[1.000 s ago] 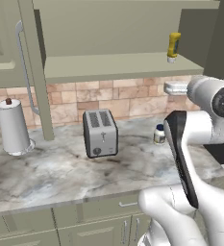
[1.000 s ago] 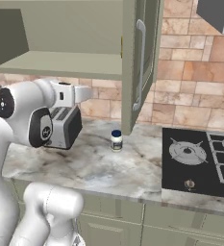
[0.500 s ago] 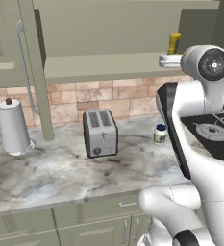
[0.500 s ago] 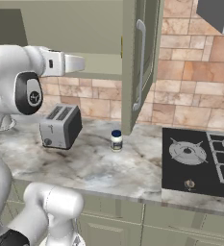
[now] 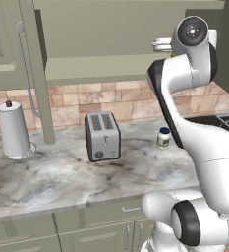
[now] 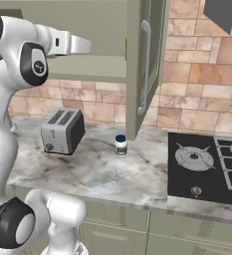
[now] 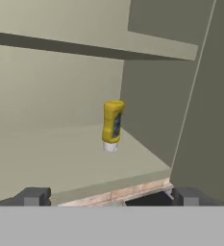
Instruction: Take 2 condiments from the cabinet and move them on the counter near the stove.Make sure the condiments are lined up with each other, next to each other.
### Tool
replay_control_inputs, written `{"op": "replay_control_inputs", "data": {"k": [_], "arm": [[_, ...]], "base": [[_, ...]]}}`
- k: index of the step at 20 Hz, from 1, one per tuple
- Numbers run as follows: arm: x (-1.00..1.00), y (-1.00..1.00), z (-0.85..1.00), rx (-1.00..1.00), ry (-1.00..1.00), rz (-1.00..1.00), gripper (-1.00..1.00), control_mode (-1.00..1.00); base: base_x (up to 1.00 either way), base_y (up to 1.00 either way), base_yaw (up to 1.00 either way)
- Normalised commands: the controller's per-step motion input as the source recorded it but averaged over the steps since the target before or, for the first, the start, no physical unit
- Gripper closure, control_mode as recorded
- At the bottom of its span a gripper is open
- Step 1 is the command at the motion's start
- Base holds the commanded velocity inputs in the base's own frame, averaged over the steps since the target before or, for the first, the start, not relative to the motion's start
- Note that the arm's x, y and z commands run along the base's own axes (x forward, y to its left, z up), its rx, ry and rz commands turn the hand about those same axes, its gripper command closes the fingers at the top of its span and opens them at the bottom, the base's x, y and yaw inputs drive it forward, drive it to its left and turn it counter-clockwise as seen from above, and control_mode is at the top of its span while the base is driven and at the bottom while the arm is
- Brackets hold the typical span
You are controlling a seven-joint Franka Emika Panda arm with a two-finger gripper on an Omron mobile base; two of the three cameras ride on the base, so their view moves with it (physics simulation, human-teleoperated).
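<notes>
The yellow squeeze bottle stands in the cabinet; the other condiment, the small white jar, sits on the desk. In the left base view the jar with its dark blue lid stands right of the silver toaster, just beside the arm's forearm, with the stove showing at the far right. A white paper-towel roll stands at the left of the desk, near the open cabinet door with its long curved handle. The arm is raised to shelf height, its hand lying level in front of the cabinet opening.

In the right base view the jar stands on the desk between the toaster and the stove, below the edge of the open cabinet door. The hand reaches right at shelf level toward the cabinet; a sliver of yellow shows at the door's edge.

In the hand view the yellow bottle stands upright, whitish end down, on the shelf board near the cabinet's right inner wall. The pincer is spread wide, its two dark tips far apart at the bottom, well short of the bottle and holding nothing.
</notes>
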Motion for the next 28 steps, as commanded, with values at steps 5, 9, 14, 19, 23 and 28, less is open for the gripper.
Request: {"op": "replay_control_inputs", "data": {"k": [5, 9, 14, 19, 23, 28], "arm": [[0.65, -0.01, -0.04, 0.01, 0.0, -0.04, -1.0, -1.0], [0.47, -0.12, 0.0, 0.01, 0.0, -0.07, -1.0, -1.0], [0.43, -0.23, 0.0, 0.02, 0.0, -0.09, -1.0, -1.0], [0.45, -0.16, -0.02, 0.03, 0.0, -0.08, -1.0, -1.0], [0.34, -0.21, -0.09, 0.04, 0.0, -0.07, -1.0, -1.0], [0.39, -0.33, -0.04, 0.03, 0.0, -0.05, -1.0, -1.0]], "base": [[0.0, 0.0, 0.0], [0.0, 0.0, 0.0], [0.0, 0.0, 0.0], [0.0, 0.0, 0.0], [0.0, 0.0, 0.0], [0.0, 0.0, 0.0]]}}
